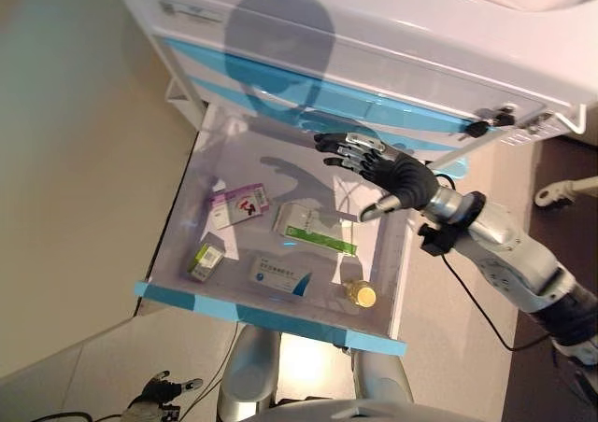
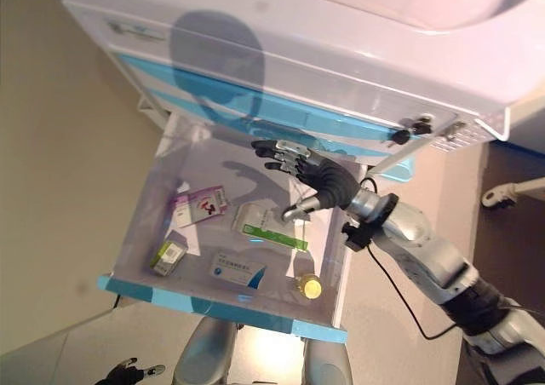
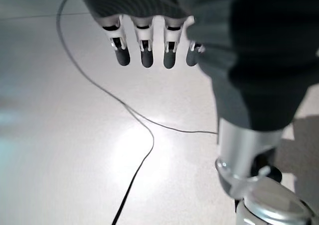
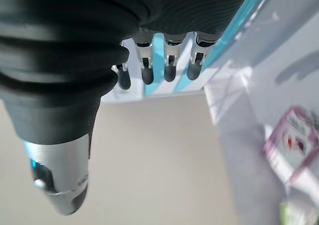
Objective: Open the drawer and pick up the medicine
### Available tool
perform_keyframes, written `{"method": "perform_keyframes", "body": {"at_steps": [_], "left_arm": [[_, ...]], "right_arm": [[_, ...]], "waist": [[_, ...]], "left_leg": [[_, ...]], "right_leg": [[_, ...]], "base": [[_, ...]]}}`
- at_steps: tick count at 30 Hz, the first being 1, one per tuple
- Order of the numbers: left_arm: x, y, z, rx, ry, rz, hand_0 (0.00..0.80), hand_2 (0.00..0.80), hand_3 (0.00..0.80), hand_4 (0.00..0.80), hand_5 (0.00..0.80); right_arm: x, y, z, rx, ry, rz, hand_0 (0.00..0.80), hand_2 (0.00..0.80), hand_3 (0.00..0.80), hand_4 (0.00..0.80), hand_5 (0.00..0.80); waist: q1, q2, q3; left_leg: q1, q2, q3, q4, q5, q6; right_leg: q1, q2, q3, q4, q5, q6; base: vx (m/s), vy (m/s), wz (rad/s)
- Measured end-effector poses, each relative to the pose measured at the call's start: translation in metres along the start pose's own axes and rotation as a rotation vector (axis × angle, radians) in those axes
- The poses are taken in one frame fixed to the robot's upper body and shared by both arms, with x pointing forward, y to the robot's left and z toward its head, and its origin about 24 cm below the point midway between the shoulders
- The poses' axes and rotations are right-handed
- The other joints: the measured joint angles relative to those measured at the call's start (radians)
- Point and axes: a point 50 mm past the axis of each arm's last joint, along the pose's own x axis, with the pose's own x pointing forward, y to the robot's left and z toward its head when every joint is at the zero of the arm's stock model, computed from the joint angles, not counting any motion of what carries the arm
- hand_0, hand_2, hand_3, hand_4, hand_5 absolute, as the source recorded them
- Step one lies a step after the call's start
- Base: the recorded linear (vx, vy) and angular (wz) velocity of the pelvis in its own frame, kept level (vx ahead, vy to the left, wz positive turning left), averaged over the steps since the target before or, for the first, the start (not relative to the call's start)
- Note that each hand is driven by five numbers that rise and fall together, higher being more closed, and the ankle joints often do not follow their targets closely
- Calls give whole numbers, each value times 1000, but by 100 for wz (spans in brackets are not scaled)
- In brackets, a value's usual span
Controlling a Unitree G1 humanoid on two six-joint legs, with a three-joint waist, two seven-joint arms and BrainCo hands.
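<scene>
Below the white cabinet (image 1: 374, 30) w/ blue-striped fronts, the drawer (image 1: 271, 317) stands pulled out, blue tape along its front edge. Inside, on the pale floor of the drawer: pink/white box (image 1: 239, 203) toward the robot's left, green-and-white box (image 1: 313, 228) near the middle, small green box (image 1: 205, 260) at the front left, blue-and-white box (image 1: 278, 276) at the front centre, small yellow-capped bottle (image 1: 360, 295) at the front right corner. All meds lie apart from one another, none lifted. R hand (image 1: 388, 175) hangs above the rear right part of the drawer, fingers (image 1: 350, 147) straight and spread toward the cabinet front, thumb (image 1: 378, 209) pointing down toward the green-and-white box; contact w/ that box cannot be told from the head views. R wrist view shows the fingers extended, nothing between them, pink/white box beyond. L hand (image 1: 161, 389) shows low at the front, beside the robot, well away from the drawer, over bare floor (image 3: 75, 150); L wrist view shows its fingers straight, holding nothing
</scene>
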Motion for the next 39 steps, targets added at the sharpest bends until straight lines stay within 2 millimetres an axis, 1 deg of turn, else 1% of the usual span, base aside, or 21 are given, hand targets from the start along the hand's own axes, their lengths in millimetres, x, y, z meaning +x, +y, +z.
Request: {"method": "perform_keyframes", "body": {"at_steps": [1,2,3,4,5,7,9,11,12,13,15,16,17,19,26,27,30,37,38,39], "left_arm": [[0,0,2,-1,-7,8,0,0,0,0,0],[0,-3,5,17,-22,5,0,0,0,0,0],[0,-4,5,24,-33,0,0,0,0,0,0],[-1,-9,10,31,-59,-11,0,0,0,0,0],[-1,-10,11,36,-66,-14,0,0,0,0,0],[-1,-14,16,18,-86,-22,0,0,0,0,0],[-1,-16,15,29,-85,-27,0,0,0,0,0],[-1,-19,20,42,-110,-34,0,0,0,0,0],[-1,-19,20,42,-109,-32,0,0,0,0,0],[-1,-22,20,36,-107,-27,0,0,0,0,0],[-2,-25,23,41,-121,-35,0,0,0,0,0],[-2,-28,26,31,-134,-39,0,0,0,0,0],[-2,-30,28,31,-141,-42,0,0,0,0,0],[-2,-32,28,18,-141,-43,0,0,0,0,0],[-3,-35,33,13,-159,-41,0,0,0,0,0],[-3,-37,36,1,-168,-43,0,0,0,0,0],[-3,-39,44,-7,-188,-37,0,0,0,0,0],[-4,-45,53,-24,-209,-31,0,0,0,0,0],[-4,-48,54,-19,-214,-35,0,0,0,0,0],[-4,-50,55,-13,-217,-37,0,0,0,0,0]], "right_arm": [[5,-2,-3,-68,13,-20,0,0,0,0,0],[11,-4,-8,-129,27,-53,0,0,0,0,0],[16,-4,-12,-166,40,-68,0,0,0,0,0],[24,-5,-23,-255,86,-87,0,0,0,0,0],[28,-4,-27,-294,102,-93,0,0,0,0,0],[33,0,-40,-374,146,-102,0,0,0,0,0],[38,5,-49,-430,174,-97,0,0,0,0,0],[42,9,-70,-490,258,-102,0,0,0,0,0],[42,11,-73,-495,268,-104,0,0,0,0,0],[44,13,-81,-528,298,-123,0,0,0,0,0],[47,17,-88,-560,324,-125,0,0,0,0,0],[50,21,-92,-614,342,-104,0,0,0,0,0],[54,22,-94,-679,351,-82,0,0,0,0,0],[60,19,-94,-746,358,-79,0,0,0,0,0],[75,16,-93,-894,367,-80,0,0,0,0,0],[76,14,-97,-920,391,-85,0,0,0,0,0],[71,9,-101,-1000,416,-105,0,0,0,0,0],[69,2,-98,-1077,388,-175,0,0,0,0,0],[68,1,-97,-1089,382,-190,0,0,0,0,0],[67,1,-98,-1093,383,-196,0,0,0,0,0]], "waist": [[17,5,10],[42,16,17],[45,18,19],[52,23,30],[67,27,35],[74,27,41],[90,27,44],[98,27,44],[99,27,45],[94,27,44],[95,28,45],[96,28,45],[97,28,45],[97,28,45],[103,29,45],[106,29,45],[122,30,45],[120,31,45],[120,35,46],[118,37,45]], "left_leg": [[-4,-2,-8,-4,6,-3],[-13,-8,-28,-1,10,-4],[-16,-10,-36,-2,12,-7],[-17,-13,-41,-3,17,-11],[-18,-16,-48,-2,17,-12],[-29,-17,-55,-2,22,-11],[-30,-20,-57,-2,25,-8],[-29,-23,-63,-2,26,-6],[-30,-24,-66,-2,27,-6],[-29,-28,-81,-3,19,-15],[-30,-31,-82,-4,22,-12],[-30,-29,-85,-5,27,-12],[-30,-28,-87,-6,29,-12],[-31,-27,-90,-8,30,-14],[-47,-29,-112,-15,32,-27],[-54,-29,-113,-17,35,-29],[-60,-29,-113,-17,37,-27],[-62,-30,-114,-17,37,-28],[-65,-34,-112,-14,39,-33],[-67,-36,-111,-15,42,-29]], "right_leg": [[-2,-4,-15,14,-10,-2],[-3,-8,-33,27,-22,-1],[-3,-13,-39,32,-26,-1],[-3,-19,-48,49,-39,-1],[-3,-20,-55,57,-46,-1],[-8,-27,-59,70,-64,-1],[-6,-30,-60,82,-76,0],[-5,-33,-61,84,-85,0],[-3,-32,-62,85,-87,1],[-1,-35,-62,91,-95,5],[-5,-34,-61,95,-99,3],[-4,-32,-63,98,-100,2],[-4,-32,-64,98,-104,1],[-5,-33,-69,99,-109,-1],[-22,-35,-83,119,-124,-7],[-33,-36,-83,126,-126,-9],[-41,-36,-83,130,-129,-12],[-43,-38,-83,130,-130,-11],[-47,-42,-83,143,-132,-10],[-50,-45,-83,145,-137,-9]], "base": [[22,-42,54],[27,-53,53],[12,-32,51],[13,-33,39],[9,-22,36],[27,-42,38],[20,-30,27],[61,-50,12],[118,-84,17],[110,-68,14],[28,-34,7],[32,-36,6],[15,-12,8],[20,-15,9],[22,-15,10],[0,0,0],[0,0,0],[-12,10,0],[-6,8,4],[-103,69,8]]}}
